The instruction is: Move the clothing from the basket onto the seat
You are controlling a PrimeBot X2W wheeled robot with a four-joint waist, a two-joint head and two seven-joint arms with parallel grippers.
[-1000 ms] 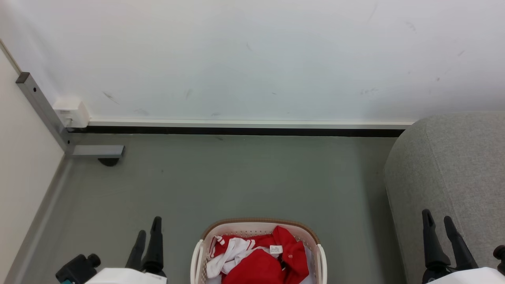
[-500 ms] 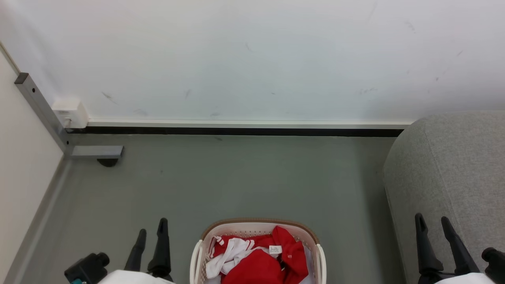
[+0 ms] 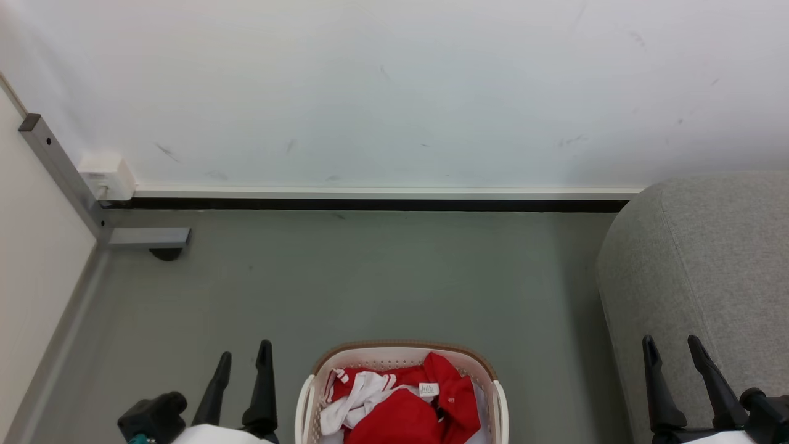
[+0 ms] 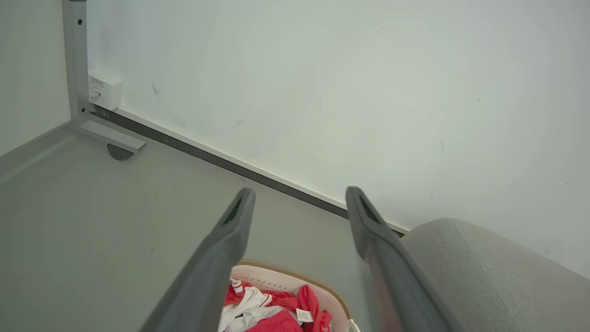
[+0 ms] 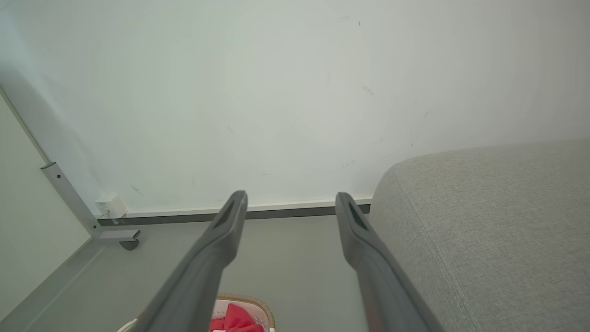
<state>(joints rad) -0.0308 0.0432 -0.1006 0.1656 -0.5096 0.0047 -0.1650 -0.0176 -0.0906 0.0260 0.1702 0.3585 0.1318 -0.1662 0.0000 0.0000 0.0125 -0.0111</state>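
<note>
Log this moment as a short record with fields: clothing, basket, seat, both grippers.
clothing: red and white, heaped inside the basket
basket: cream, brown rim, standing on the grey floor between the grippers
seat: grey, at the robot's right; no clothing on the part in view
left gripper: open, holding nothing, left of the basket
right gripper: open, holding nothing, by the seat's edge

Head looks down; wrists face the wall [image 3: 394,92] — all share basket [image 3: 370,359].

You have one basket [image 3: 404,347], one seat [image 3: 709,259], one tangled heap of clothing [image 3: 400,420], pieces uncountable, plus two grippers: left gripper [image 3: 245,350], right gripper [image 3: 670,340].
</note>
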